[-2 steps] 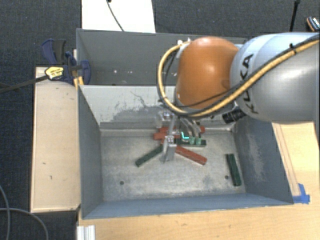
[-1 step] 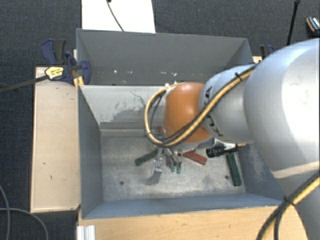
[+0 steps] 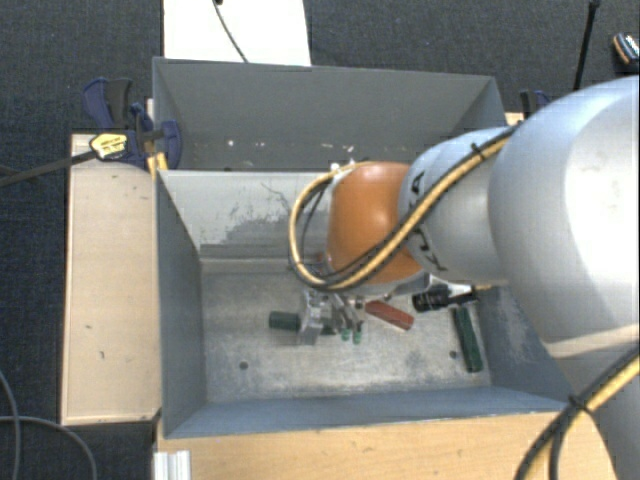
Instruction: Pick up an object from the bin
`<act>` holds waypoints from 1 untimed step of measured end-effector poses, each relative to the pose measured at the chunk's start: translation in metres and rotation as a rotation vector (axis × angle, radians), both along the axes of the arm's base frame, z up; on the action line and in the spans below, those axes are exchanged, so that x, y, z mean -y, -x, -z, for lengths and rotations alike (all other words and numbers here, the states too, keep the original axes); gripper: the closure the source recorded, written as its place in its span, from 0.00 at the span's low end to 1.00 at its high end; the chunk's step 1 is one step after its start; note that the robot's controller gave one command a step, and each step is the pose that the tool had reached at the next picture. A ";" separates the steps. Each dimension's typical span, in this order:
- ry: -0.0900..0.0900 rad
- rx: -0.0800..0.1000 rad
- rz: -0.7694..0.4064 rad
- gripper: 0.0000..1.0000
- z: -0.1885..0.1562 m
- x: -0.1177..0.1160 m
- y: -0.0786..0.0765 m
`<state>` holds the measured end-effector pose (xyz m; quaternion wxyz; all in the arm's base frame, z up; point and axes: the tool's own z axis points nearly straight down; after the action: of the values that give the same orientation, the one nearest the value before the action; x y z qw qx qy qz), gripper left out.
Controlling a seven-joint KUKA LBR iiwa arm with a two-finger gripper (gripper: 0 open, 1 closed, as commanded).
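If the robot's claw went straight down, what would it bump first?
The gripper points down between a small dark green piece on the view's left and a red-brown stick on its right. It would probably meet the bin's floor first, though the green piece lies close and depth is unclear.

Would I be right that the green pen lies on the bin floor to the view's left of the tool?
Not quite: the camera view shows the green pen on the bin floor to the view's right of the tool, not its left.
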<state>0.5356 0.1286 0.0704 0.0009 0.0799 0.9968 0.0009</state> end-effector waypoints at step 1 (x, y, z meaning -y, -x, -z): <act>-0.001 0.007 0.014 1.00 -0.114 0.007 0.010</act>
<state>0.5260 0.1218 0.1846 0.0041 0.0867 0.9962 0.0016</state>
